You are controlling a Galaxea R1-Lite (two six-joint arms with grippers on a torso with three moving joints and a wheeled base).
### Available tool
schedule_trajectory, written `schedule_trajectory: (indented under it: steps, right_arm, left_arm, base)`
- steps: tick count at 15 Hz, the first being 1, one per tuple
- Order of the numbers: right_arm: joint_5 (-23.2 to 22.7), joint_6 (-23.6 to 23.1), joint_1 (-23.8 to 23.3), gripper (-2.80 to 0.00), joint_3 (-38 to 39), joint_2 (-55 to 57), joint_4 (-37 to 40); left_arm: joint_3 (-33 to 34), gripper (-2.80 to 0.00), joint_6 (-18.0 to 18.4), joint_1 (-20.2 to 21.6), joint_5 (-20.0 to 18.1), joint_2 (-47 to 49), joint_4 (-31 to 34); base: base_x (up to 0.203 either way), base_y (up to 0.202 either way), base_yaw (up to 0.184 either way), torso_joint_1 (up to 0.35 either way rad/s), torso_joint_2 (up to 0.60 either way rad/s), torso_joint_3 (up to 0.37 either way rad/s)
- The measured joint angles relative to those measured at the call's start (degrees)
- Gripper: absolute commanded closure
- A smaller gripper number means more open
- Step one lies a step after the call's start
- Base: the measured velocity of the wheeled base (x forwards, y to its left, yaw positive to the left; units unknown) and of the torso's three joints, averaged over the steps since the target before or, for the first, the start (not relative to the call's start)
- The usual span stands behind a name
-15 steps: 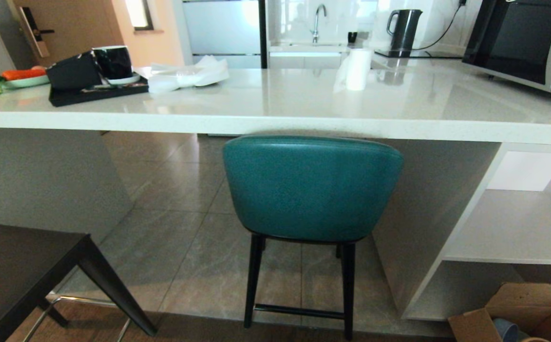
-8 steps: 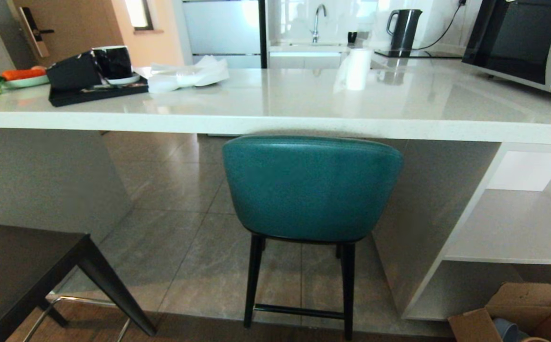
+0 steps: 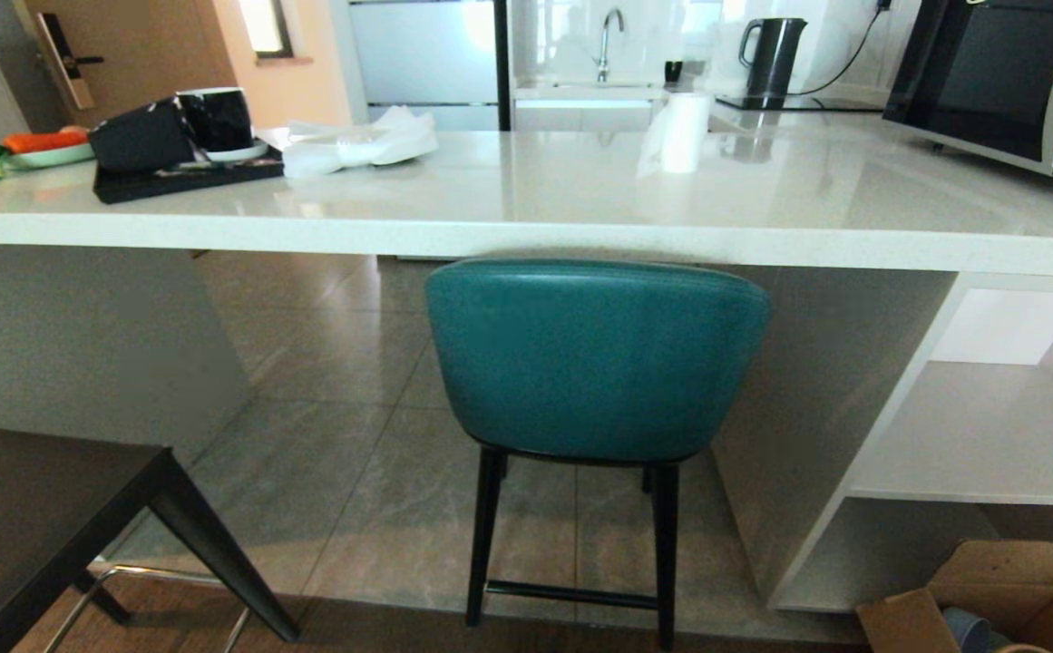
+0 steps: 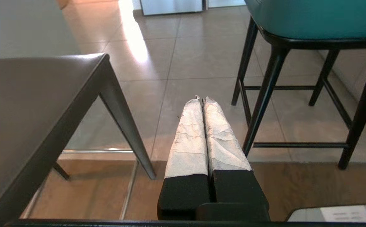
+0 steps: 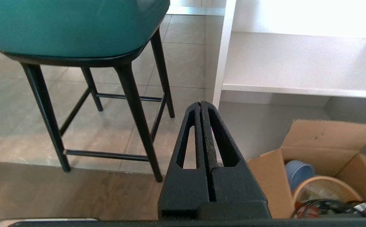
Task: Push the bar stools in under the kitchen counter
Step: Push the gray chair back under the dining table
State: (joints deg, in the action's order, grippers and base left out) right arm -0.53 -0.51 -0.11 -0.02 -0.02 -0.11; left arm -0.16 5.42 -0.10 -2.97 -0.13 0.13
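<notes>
Teal stool (image 3: pixel 597 358) (rounded back) upright, tucked against white kitchen counter (image 3: pixel 526 204).

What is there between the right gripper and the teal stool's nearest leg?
Nothing: the right wrist view shows only bare floor between the right gripper and the teal stool.

Grey tiled floor (image 3: pixel 345 472); sink tap (image 3: pixel 608 36) behind; wooden door (image 3: pixel 127 45) left.

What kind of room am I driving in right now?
Most likely a home kitchen with a breakfast bar. A long glossy white counter has a teal bar stool in front of it, a sink tap and black kettle stand behind, and a microwave sits at the right.
</notes>
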Motion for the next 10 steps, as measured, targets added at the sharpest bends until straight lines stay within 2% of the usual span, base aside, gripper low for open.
schedule_trajectory:
  steps: [2, 6, 10]
  right_arm:
    - [0.9, 2.6, 0.0, 0.00, 0.0, 0.0, 0.0]
    - [1.0, 2.6, 0.0, 0.00, 0.0, 0.0, 0.0]
    - [1.0, 2.6, 0.0, 0.00, 0.0, 0.0, 0.0]
  left_arm:
    - [0.0, 0.00, -1.6, 0.0, 0.1, 0.0, -0.1]
    - [0.1, 0.00, -2.2, 0.0, 0.4, 0.0, 0.0]
    - [0.1, 0.00, -2.3, 0.0, 0.4, 0.0, 0.0]
  base:
    - [0.000, 0.000, 0.000, 0.000, 0.00, 0.000]
    - [0.000, 0.000, 0.000, 0.000, 0.00, 0.000]
    - [-0.180, 0.000, -0.002, 0.002, 0.00, 0.001]
